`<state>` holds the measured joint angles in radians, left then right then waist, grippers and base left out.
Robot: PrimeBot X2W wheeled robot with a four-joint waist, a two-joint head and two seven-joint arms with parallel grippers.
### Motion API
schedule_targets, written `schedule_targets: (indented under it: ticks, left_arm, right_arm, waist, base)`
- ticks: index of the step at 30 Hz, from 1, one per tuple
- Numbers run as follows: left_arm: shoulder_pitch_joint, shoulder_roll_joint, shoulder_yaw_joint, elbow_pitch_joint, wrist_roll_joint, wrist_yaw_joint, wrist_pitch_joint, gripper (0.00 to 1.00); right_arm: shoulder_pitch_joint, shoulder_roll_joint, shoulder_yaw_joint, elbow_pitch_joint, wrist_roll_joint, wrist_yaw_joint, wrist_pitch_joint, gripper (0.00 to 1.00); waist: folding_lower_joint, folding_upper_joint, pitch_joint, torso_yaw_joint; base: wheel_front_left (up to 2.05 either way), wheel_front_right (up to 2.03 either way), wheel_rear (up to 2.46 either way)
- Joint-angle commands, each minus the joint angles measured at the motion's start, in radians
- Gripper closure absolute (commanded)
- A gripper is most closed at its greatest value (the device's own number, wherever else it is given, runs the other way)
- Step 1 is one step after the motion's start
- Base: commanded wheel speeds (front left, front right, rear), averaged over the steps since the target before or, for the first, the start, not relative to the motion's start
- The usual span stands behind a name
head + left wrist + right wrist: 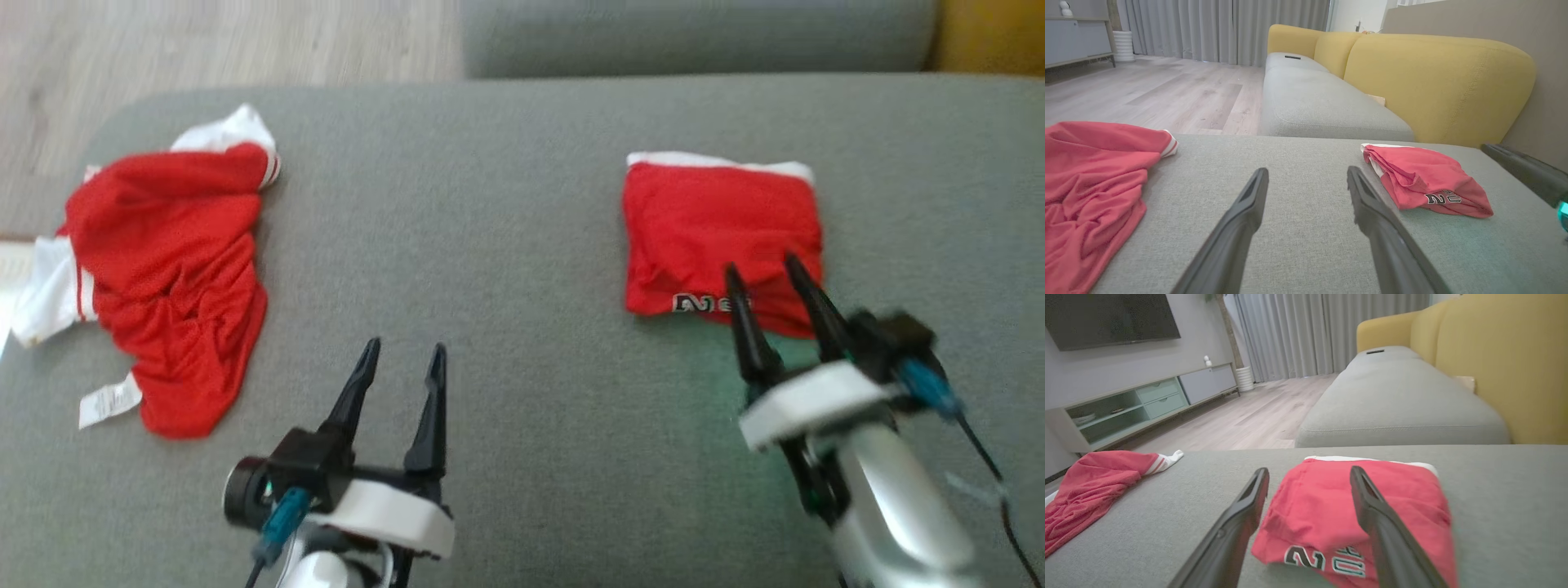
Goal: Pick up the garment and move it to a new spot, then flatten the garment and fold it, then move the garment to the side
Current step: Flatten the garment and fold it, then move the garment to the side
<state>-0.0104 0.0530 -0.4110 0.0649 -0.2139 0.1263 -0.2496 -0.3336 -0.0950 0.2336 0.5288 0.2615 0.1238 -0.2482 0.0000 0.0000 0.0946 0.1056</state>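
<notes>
Sitting folded on the right side of the grey couch seat (522,204), the red garment (718,220) has the right gripper (759,265) over its near edge, jaws released. Same for the left gripper (406,346), jaws spread, near a crumpled red shirt (171,278).

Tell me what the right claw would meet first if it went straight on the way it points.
The folded red garment: the open right claw points straight at it, with its fingers over the garment's near edge. Whether the tips touch the cloth is unclear.
</notes>
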Motion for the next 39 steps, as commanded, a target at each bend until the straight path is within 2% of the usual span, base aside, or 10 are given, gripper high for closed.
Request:
schedule_targets:
  ticks: [1,8,17,39]
  left_arm:
    - [-0.010,-0.003,0.042,-0.029,0.011,-0.001,-0.012,0.00]
    - [0.049,-0.003,0.107,-0.026,0.031,-0.010,-0.012,0.00]
    - [0.108,-0.003,0.151,-0.008,0.039,-0.018,-0.012,0.00]
    - [0.153,-0.003,0.158,-0.018,0.048,-0.025,-0.012,0.00]
  right_arm:
    - [0.012,-0.005,0.002,-0.064,-0.012,0.007,-0.013,0.00]
    - [0.217,-0.013,-0.130,-0.224,-0.052,0.007,-0.013,0.00]
    - [0.370,0.003,-0.166,-0.295,-0.069,0.007,-0.013,0.00]
    - [0.394,0.024,-0.141,-0.310,-0.090,0.007,-0.014,0.00]
  waist:
    - [0.0000,0.0000,-0.042,-0.025]
    - [0.0000,0.0000,-0.113,-0.043]
    - [0.0000,0.0000,-0.153,-0.039]
    - [0.0000,0.0000,-0.160,-0.040]
  base:
    - [0.00,0.00,0.00]
    - [0.00,0.00,0.00]
    - [0.00,0.00,0.00]
    - [0.00,0.00,0.00]
